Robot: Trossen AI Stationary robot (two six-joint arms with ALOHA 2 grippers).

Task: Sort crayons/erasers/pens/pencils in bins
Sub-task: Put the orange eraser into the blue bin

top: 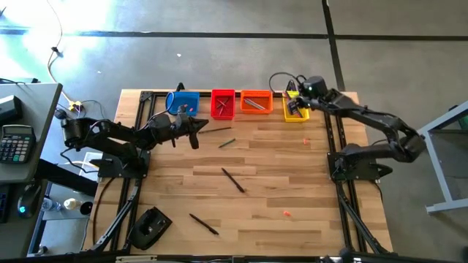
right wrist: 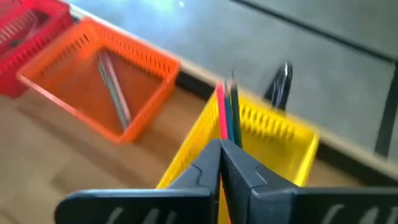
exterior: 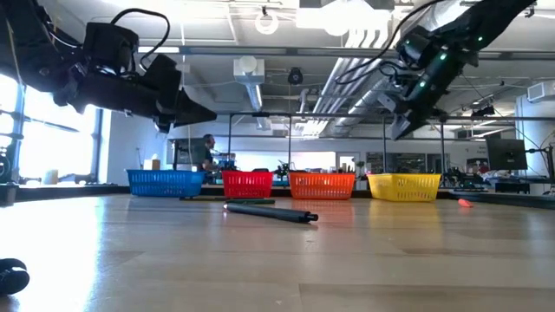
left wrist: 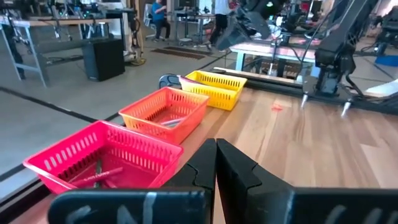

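Four bins stand in a row at the table's far edge: blue [top: 183, 102], red [top: 223, 104], orange [top: 256, 102] and yellow [top: 295, 111]. My right gripper [right wrist: 221, 147] hovers shut above the yellow bin [right wrist: 273, 134], holding nothing. A pink and a green stick [right wrist: 226, 112] lean on that bin's far wall. My left gripper [left wrist: 216, 149] is shut and empty, held above the table just in front of the blue bin [exterior: 166, 182]. Dark pens [top: 232, 179] [top: 203, 223] and two small pink-red erasers [top: 306, 140] [top: 287, 213] lie on the table.
The orange bin [right wrist: 102, 87] holds grey sticks, and the red bin [left wrist: 102, 158] also holds some. Two more thin sticks [top: 227, 142] lie near the left gripper. A black object [top: 150, 226] sits at the near left corner. People stand in the room beyond.
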